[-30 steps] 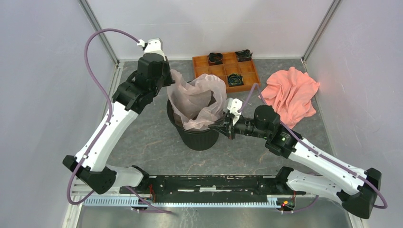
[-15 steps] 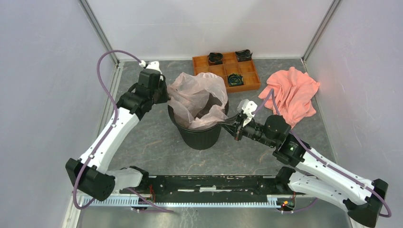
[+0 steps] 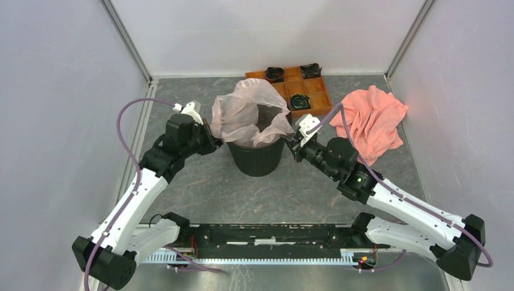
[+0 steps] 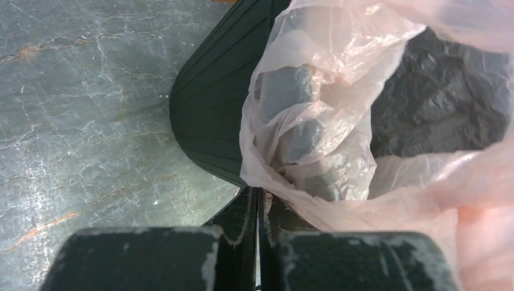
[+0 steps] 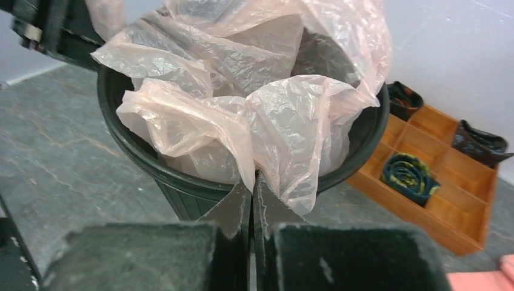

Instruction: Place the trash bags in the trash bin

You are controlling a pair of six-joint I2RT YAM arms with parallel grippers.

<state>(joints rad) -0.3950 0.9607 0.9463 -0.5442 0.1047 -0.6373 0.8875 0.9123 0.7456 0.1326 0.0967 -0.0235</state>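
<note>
Black ribbed plastic bin [image 3: 257, 159], round w/ tapered sides, stands on grey marbled table [image 3: 200, 188] in top view. Thin, crinkly, pale pink translucent plastic bag [image 3: 245, 112] sits in the bin's mouth, puffed up above the rim, edges draped over both sides. L gripper [image 3: 213, 141] is at bin's left rim, R gripper [image 3: 295, 145] at bin's right rim, each touching bag edge. Orange compartment tray [image 3: 316, 97] is just behind bin to the right, w/ dark rolled items [image 3: 299, 101] in 3 compartments. Salmon-pink cloth [image 3: 371, 121] lies crumpled well right of bin.

L wrist view: L gripper [image 4: 257, 203] fingers pressed together, pinching a fold of bag [image 4: 321, 139] where it hangs outside bin wall [image 4: 212, 115]. Bag mouth gapes, dark bin interior showing thru.

R wrist view: R gripper [image 5: 251, 194] fingers closed tight on bag [image 5: 242, 109] hem, just outside bin [image 5: 139, 160] rim. Most of bag is bunched inside and above bin. Tray [image 5: 448, 206] is beyond bin.
</note>
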